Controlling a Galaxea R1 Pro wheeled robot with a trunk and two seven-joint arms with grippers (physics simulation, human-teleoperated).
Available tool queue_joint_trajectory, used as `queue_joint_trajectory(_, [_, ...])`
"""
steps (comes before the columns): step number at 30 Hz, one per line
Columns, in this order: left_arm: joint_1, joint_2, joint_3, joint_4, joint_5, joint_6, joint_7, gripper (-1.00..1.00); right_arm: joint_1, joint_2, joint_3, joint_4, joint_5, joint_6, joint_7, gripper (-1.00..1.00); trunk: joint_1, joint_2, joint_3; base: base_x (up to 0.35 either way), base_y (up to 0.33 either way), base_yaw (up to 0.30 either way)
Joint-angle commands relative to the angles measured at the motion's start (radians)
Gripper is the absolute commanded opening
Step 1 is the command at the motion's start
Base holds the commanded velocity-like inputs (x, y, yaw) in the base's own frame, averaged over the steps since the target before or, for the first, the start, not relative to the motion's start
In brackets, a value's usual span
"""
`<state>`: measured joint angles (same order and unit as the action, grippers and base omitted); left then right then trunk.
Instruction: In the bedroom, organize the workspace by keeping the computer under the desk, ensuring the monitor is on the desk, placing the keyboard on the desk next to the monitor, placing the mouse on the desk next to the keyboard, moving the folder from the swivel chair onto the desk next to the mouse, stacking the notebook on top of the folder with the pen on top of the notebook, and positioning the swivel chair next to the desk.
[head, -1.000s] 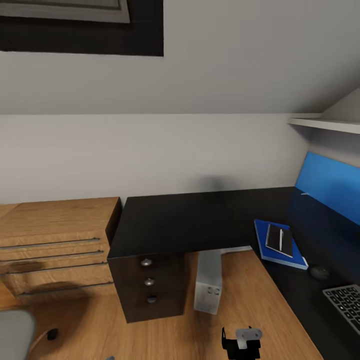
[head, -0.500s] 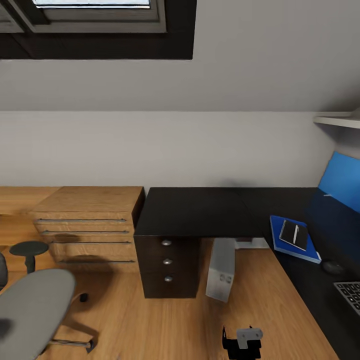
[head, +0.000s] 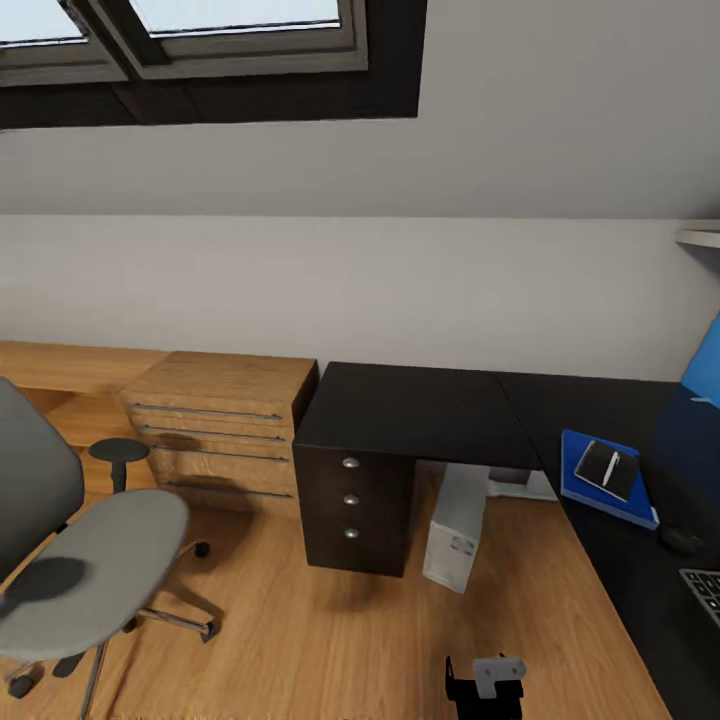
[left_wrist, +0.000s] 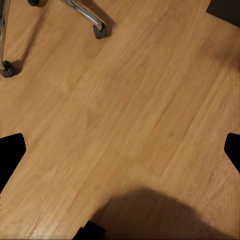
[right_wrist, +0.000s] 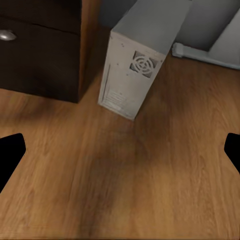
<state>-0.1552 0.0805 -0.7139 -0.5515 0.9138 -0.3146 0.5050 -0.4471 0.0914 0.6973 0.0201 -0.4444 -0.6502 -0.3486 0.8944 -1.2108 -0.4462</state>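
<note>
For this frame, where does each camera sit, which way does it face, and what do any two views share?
Head view: high on the robot, looking forward and down at the glossy black L-shaped desk and grey swivel chair; an end effector part shows at the lower edge.
Left wrist view: faces the wooden floor and chair casters; dark end effector tips at the edges.
Right wrist view: faces the light grey computer tower.
Shared: head and right wrist views both show the computer tower.
</note>
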Motion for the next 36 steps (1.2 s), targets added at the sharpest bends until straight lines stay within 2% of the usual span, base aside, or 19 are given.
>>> queue_joint_trajectory(1, [-0.001, 0.001, -0.009, -0.001, 0.009, -0.006, 0.006, 1.00, -0.001, 0.001, 0.008, 0.002, -0.005, -0.003, -0.004, 1.00, 0.000, -0.001, -0.002, -0.013, -0.047, 0.237])
queue_joint_trajectory(8, [-0.001, 0.010, 0.003, 0.005, 0.011, -0.011, 0.010, 1.00, 0.000, -0.002, 0.010, 0.004, -0.003, 0.042, -0.002, 1.00, 0.000, -0.001, -0.009, -0.001, -0.005, 0.230])
queue_joint_trajectory(11, [-0.001, 0.012, 0.023, 0.029, 0.018, -0.008, 0.013, 1.00, 0.006, -0.002, 0.010, 0.004, -0.001, 0.054, -0.002, 1.00, 0.000, -0.001, -0.012, 0.000, 0.000, 0.220])
queue_joint_trajectory(12, [-0.001, 0.010, 0.032, 0.049, 0.017, -0.009, 0.011, 1.00, 0.006, -0.004, 0.010, 0.004, 0.000, 0.053, -0.002, 1.00, 0.000, -0.001, -0.013, 0.000, 0.000, 0.220])
queue_joint_trajectory(14, [-0.001, 0.020, 0.058, 0.110, 0.016, -0.015, 0.006, 1.00, 0.007, -0.029, 0.011, 0.000, -0.003, 0.039, -0.001, 1.00, 0.000, -0.001, -0.015, 0.000, 0.000, 0.220])
queue_joint_trajectory(18, [-0.001, 0.033, 0.069, 0.139, 0.013, -0.019, -0.043, 1.00, 0.021, -0.034, 0.012, 0.004, -0.005, -0.001, -0.002, 1.00, 0.000, -0.001, -0.020, 0.000, 0.000, 0.221])
queue_joint_trajectory(21, [-0.001, 0.030, 0.064, 0.145, 0.011, -0.017, -0.114, 1.00, 0.049, -0.021, 0.011, 0.004, -0.004, -0.061, -0.008, 1.00, 0.000, -0.001, -0.022, 0.000, 0.000, 0.231])
queue_joint_trajectory(23, [-0.001, 0.023, 0.051, 0.149, 0.010, -0.016, -0.138, 1.00, 0.059, -0.014, 0.011, 0.004, -0.004, -0.114, -0.019, 1.00, 0.000, -0.001, -0.024, 0.000, 0.000, 0.237])
queue_joint_trajectory(27, [-0.001, 0.015, 0.006, 0.188, 0.009, -0.015, -0.152, 1.00, 0.072, -0.008, 0.010, 0.004, -0.004, -0.157, -0.049, 1.00, 0.000, -0.001, -0.028, 0.000, 0.000, 0.238])
queue_joint_trajectory(30, [-0.001, 0.008, -0.008, 0.204, 0.008, -0.015, -0.154, 1.00, 0.079, -0.008, 0.010, 0.004, -0.004, -0.165, -0.068, 1.00, 0.000, -0.001, -0.030, 0.000, 0.000, 0.226])
queue_joint_trajectory(36, [-0.001, 0.002, -0.013, 0.226, 0.010, -0.012, -0.157, 1.00, 0.082, -0.012, 0.009, 0.004, -0.003, -0.171, -0.078, 1.00, 0.000, -0.001, -0.037, 0.000, 0.000, 0.200])
